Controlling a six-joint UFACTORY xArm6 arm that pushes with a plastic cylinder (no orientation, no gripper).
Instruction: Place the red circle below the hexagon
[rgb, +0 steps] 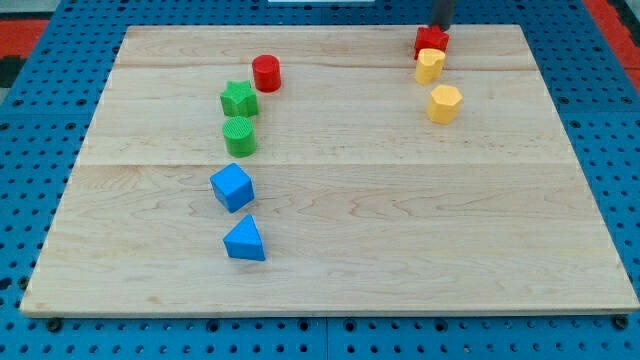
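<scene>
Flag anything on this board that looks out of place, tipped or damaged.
Nothing stands out. All eight blocks sit flat on the wooden board. My tip is at the view's top, right above the red block, far from the red circle.

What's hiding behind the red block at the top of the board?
Behind the red block, toward the view's top, stands my dark rod. My tip seems to end right at the block's back edge, so whether it touches is hidden. In front sits a yellow block.
</scene>
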